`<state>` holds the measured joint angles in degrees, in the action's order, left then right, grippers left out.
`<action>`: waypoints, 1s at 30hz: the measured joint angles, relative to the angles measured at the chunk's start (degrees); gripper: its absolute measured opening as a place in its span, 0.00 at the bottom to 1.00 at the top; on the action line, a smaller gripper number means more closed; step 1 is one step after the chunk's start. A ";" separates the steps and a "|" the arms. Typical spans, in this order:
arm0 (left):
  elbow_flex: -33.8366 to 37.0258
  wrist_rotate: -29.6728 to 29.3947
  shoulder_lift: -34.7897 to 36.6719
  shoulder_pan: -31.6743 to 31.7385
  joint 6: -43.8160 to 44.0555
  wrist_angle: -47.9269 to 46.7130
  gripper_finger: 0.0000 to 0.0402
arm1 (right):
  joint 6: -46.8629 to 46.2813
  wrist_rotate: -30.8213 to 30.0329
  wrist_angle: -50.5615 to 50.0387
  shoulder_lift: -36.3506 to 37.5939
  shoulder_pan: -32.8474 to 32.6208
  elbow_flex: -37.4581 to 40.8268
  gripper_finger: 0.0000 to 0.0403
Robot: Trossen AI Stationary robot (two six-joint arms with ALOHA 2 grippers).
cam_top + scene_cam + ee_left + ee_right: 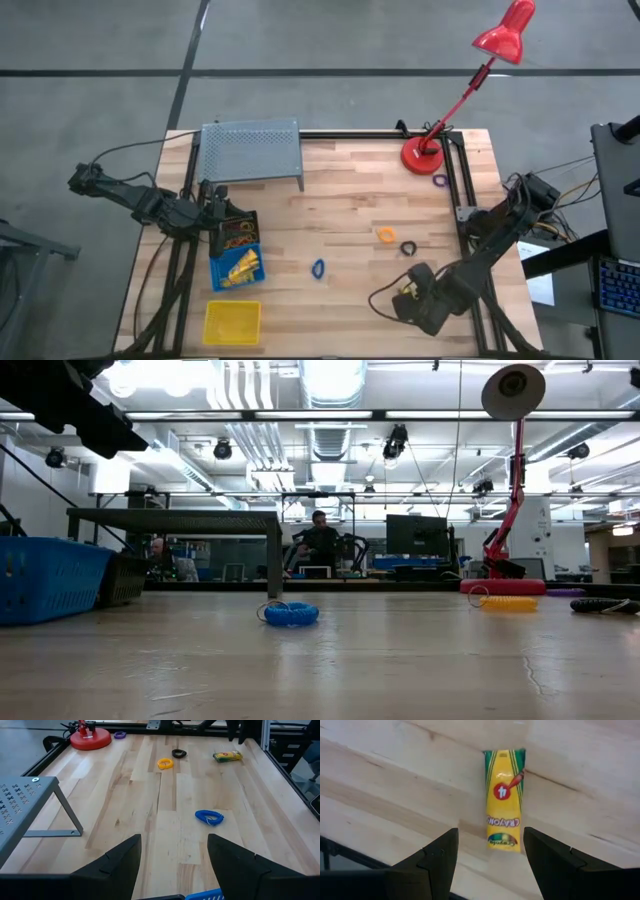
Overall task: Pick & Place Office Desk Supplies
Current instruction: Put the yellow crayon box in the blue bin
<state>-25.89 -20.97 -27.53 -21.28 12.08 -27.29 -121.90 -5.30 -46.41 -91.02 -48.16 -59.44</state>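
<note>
A small yellow and green crayon pack (504,810) lies flat on the wood near the table's near right corner (407,290). My right gripper (490,855) hovers over it, open, with the pack's near end between the fingertips and untouched. A blue coil ring (318,268) (209,817), an orange ring (387,235), a black ring (408,247) and a purple ring (440,181) lie loose on the table. My left gripper (174,860) is open at the table's left side, above the bins (215,208).
A black bin (238,232), a blue bin (237,268) holding yellow items and a yellow bin (232,322) stand along the left side. A grey perforated shelf (250,150) stands at the far left, and the red lamp's base (424,155) at the far right. The table's middle is bare wood.
</note>
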 joint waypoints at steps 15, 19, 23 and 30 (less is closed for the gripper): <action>0.00 0.00 0.04 0.00 0.00 0.00 0.58 | -0.49 -0.70 7.94 -4.93 0.06 5.22 0.55; 0.00 0.00 0.02 -0.02 0.00 0.00 0.58 | -0.46 -0.70 7.82 -7.49 0.06 3.78 0.55; 0.00 0.00 0.00 -0.01 0.00 -0.01 0.58 | -0.57 -0.78 7.56 -9.26 0.06 2.62 0.55; 0.00 0.00 0.00 0.00 0.00 0.02 0.58 | -0.70 -0.74 6.13 -9.99 0.08 1.53 0.52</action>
<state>-25.89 -20.97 -27.53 -21.28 12.08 -27.27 -122.61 -6.04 -40.28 -101.01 -48.07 -57.91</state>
